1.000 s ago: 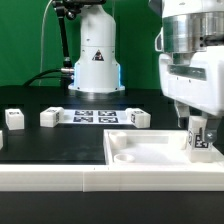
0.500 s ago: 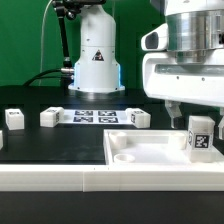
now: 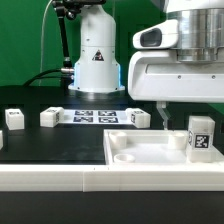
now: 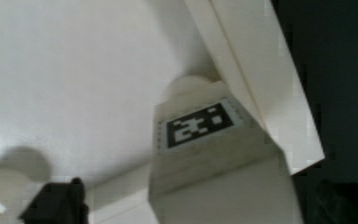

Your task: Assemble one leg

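Note:
A leg (image 3: 200, 135), a white post with a square tag on its face, stands upright in the recessed corner of the large white panel (image 3: 150, 152) at the exterior view's right. My gripper (image 3: 177, 112) hangs above the panel, over the leg, with a finger on either side of it. Its jaws are apart and hold nothing. In the wrist view the leg (image 4: 220, 150) rises between my fingertips (image 4: 55, 203), with its tag facing the camera. My gripper (image 4: 197, 208) is open around the leg's top.
Four more white legs lie on the black table: two far at the exterior view's left (image 3: 14, 119), one (image 3: 50, 117) and one (image 3: 138, 118) on either side of the marker board (image 3: 95, 116). The arm's white base (image 3: 95, 55) stands behind.
My gripper has let go of the leg and stayed in place. The leg stays upright in the panel's corner.

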`<state>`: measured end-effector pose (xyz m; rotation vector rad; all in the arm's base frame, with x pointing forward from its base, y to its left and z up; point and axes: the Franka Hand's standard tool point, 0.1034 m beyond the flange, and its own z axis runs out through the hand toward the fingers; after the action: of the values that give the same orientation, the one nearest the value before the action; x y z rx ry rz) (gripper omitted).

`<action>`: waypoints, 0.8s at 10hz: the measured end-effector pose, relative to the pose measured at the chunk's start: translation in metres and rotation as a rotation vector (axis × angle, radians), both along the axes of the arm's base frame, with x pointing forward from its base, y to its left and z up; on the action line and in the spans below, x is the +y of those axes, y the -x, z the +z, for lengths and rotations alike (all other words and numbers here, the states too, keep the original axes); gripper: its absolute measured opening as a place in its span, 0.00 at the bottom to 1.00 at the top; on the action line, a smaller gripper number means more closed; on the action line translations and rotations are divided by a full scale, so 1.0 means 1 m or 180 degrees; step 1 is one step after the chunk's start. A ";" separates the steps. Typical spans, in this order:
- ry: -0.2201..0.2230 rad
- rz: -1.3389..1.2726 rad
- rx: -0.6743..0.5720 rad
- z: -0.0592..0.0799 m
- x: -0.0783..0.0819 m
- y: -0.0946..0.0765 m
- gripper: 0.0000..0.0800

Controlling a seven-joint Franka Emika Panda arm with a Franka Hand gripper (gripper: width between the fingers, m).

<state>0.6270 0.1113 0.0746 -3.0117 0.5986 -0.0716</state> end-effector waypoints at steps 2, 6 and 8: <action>0.0050 0.0264 -0.0028 -0.001 0.000 0.000 0.81; 0.0065 0.0338 -0.0050 -0.002 -0.001 0.000 0.47; 0.0065 0.0317 -0.0048 -0.002 -0.001 0.000 0.36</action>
<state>0.6268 0.1105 0.0729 -3.0520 0.4485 -0.0953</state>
